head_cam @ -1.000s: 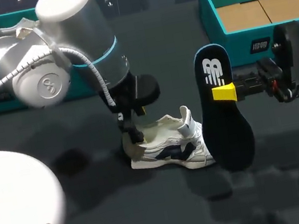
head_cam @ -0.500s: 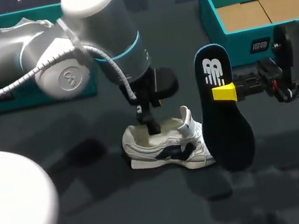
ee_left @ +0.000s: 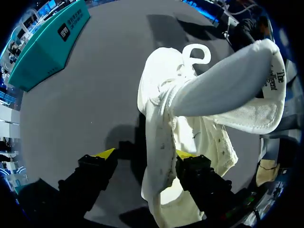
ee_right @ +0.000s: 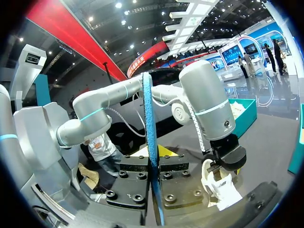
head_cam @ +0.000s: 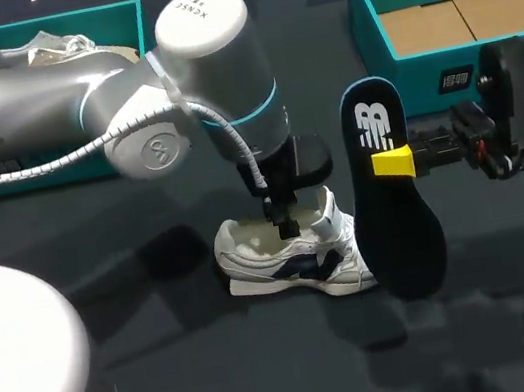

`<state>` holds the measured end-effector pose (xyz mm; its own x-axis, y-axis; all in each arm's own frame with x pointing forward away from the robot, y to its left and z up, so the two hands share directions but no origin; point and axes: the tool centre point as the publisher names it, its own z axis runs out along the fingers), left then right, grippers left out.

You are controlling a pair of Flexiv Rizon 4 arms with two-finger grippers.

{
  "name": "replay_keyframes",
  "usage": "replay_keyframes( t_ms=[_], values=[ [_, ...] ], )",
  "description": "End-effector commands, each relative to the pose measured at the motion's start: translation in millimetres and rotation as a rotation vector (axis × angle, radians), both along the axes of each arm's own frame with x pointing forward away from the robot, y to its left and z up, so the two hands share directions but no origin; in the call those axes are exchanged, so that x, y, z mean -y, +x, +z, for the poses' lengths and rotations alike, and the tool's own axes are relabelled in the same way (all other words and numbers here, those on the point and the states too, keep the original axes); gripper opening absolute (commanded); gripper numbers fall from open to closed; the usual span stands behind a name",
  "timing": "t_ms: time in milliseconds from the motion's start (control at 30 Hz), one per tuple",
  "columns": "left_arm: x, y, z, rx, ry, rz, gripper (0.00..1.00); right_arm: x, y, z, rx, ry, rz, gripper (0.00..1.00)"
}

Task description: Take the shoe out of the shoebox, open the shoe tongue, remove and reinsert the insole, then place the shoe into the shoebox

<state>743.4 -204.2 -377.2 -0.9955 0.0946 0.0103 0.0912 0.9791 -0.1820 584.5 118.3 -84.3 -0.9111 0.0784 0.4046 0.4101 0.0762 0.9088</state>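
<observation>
The white mesh shoe [head_cam: 293, 256] lies on the dark bench [head_cam: 172, 374], its padded collar between the spread fingers of the left hand [ee_left: 144, 154]. The right hand [head_cam: 393, 164] pinches the oval navy insole [head_cam: 399, 223] upright beside it.

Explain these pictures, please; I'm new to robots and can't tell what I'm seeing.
Two robot arms work at a dark table. One picture looks down from above and behind; the other two come from a camera on each arm's wrist. A white shoe lies on the table, a teal shoebox farther back. The left claw hangs open at the shoe's opening, its fingers straddling the side wall. The right claw is shut on a dark insole, holding it upright beside the shoe; its own camera sees the insole edge-on.
</observation>
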Motion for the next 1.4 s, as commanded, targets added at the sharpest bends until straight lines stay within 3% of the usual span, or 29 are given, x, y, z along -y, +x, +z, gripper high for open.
replay_keyframes(
  t_ms=[33, 133, 167, 200, 633, 767, 900, 1367, 1400],
  values=[
    [5.9, 1.4, -8.1, -0.01, 0.017, -0.005, 0.57, -0.6, -3.0, 0.0, 0.0, -0.002, -0.006, 0.0],
    [5.0, -0.5, -10.1, -0.013, 0.029, -0.011, 0.43, -0.6, -3.0, 0.0, 0.0, -0.002, -0.006, 0.0],
    [4.8, -1.0, -10.5, -0.013, 0.032, -0.013, 0.27, -0.6, -3.0, 0.0, 0.0, -0.002, -0.006, 0.0],
    [4.6, -1.3, -10.7, -0.012, 0.036, -0.014, 0.0, -0.6, -3.0, 0.0, 0.0, -0.002, -0.006, 0.0],
    [0.2, -6.6, 2.8, -0.069, 0.054, -0.076, 0.0, -0.6, -3.0, 0.0, 0.0, -0.002, -0.006, 0.0],
    [-1.4, -8.0, 19.0, -0.123, 0.054, -0.15, 0.0, -0.6, -3.0, 0.0, 0.0, -0.002, -0.006, 0.0],
    [-5.8, -9.2, 41.5, -0.161, 0.03, -0.336, 0.0, -0.6, -3.0, 0.0, 0.0, -0.002, -0.006, 0.0],
    [-5.8, -9.2, 41.5, -0.161, 0.03, -0.336, 0.0, -0.6, -3.0, 0.0, 0.0, -0.002, -0.006, 0.0],
    [-5.0, -10.2, 45.0, -0.148, 0.036, -0.408, 0.0, -0.6, -3.0, 0.0, 0.0, -0.002, -0.006, 0.0]
  ],
)
